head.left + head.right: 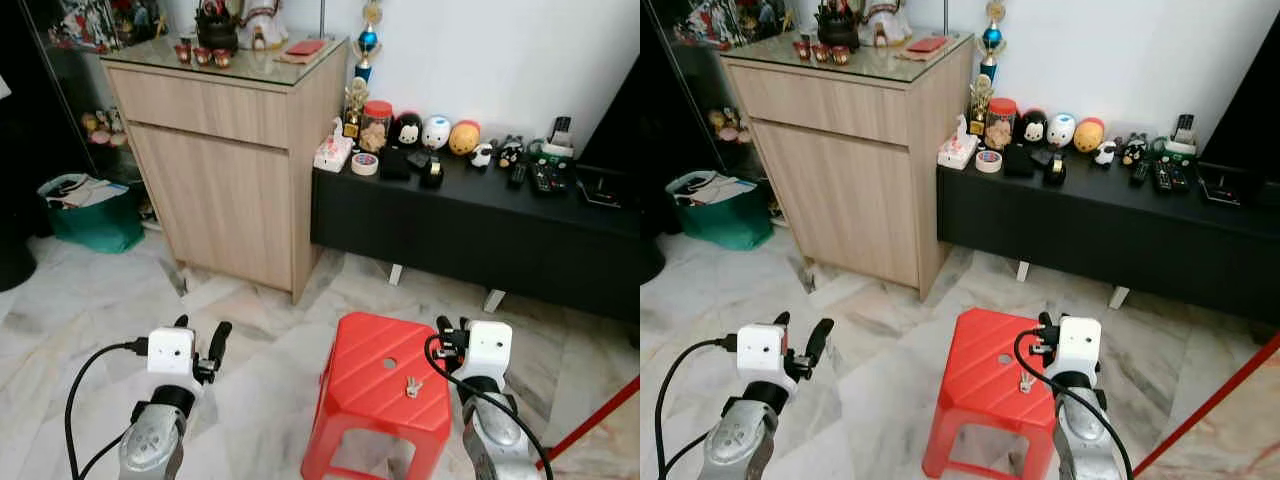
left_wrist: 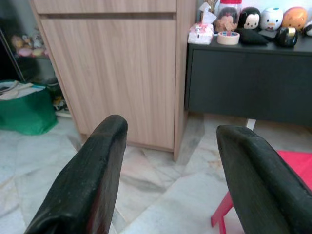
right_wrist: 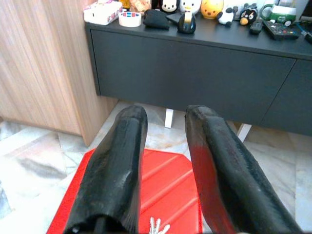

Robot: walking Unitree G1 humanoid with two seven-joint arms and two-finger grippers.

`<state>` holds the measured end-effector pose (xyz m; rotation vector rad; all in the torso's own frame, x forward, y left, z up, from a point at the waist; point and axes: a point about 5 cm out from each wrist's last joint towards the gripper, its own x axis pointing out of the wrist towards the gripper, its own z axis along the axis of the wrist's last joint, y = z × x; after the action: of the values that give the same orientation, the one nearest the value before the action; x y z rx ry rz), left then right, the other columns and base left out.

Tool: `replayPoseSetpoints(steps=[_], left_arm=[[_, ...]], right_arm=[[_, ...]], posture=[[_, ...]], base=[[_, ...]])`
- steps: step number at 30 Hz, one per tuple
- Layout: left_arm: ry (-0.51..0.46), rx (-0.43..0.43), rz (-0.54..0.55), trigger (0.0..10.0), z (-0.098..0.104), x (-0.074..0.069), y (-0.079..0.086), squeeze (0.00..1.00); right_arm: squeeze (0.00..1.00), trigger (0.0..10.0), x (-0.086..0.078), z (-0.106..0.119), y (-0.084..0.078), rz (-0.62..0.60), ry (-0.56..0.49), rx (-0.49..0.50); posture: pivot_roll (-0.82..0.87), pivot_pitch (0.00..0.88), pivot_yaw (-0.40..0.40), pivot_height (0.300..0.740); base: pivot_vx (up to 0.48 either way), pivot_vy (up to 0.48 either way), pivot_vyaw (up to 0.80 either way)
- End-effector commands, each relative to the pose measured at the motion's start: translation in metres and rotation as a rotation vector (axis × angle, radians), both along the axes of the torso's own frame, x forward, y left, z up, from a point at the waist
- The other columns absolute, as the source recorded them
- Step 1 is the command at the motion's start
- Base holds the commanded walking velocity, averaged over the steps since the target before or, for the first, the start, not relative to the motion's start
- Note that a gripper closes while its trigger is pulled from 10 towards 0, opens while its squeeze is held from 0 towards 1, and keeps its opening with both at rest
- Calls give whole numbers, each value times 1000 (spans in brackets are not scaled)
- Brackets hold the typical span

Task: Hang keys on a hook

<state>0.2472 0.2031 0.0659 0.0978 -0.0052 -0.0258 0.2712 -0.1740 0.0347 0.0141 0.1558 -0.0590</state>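
Left eye view: red stool [image 1: 385, 385] on the marble floor [image 1: 250, 330], in front of a wooden cabinet [image 1: 225, 170] and a long black bench [image 1: 480, 215]. Keys [image 1: 412, 386] lie on the stool's top, toward its right edge, just below the round centre hole. Right claw [image 1: 452, 335] hovers at the stool's right edge, near the keys but apart from them. Left claw [image 1: 200, 340] hangs over bare floor, well left of the stool, fingers spread, empty. Roll of tape [image 1: 365, 163] near the bench's left end; remote controls [image 1: 545, 175] toward its right end.

Right eye view: same layout; keys [image 1: 1024, 382] just left of the right claw [image 1: 1045, 335].

Left wrist view: both fingers [image 2: 83, 185] wide apart, nothing between them; cabinet and bench ahead.

Right wrist view: fingers [image 3: 114, 170] a narrow gap apart, holding nothing; keys [image 3: 157, 226] on the stool top below them, not touched.
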Motion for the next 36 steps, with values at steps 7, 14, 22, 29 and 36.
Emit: replayPoseSetpoints(steps=[7,14,22,29,36], left_arm=[[-7,-15,-21,10000,3,1,-5,0],[2,-16,-27,10000,2,1,-6,0],[-3,-13,-45,10000,6,5,-12,0],[2,-27,-57,10000,5,4,-13,0],[5,-29,-67,10000,5,5,-14,0]], right_arm=[[0,10000,0,-1,0,9,-1,1],[0,10000,-1,-2,1,19,8,1],[0,10000,-1,-3,3,38,18,4],[0,10000,-1,-2,3,40,17,5],[0,10000,-2,-7,3,39,35,13]], posture=[[81,0,-47,628],[81,0,-46,628],[82,0,-51,628],[80,0,-51,628],[84,0,-52,628]], base=[[0,0,0],[0,0,0],[0,0,0],[0,0,0],[0,0,0]])
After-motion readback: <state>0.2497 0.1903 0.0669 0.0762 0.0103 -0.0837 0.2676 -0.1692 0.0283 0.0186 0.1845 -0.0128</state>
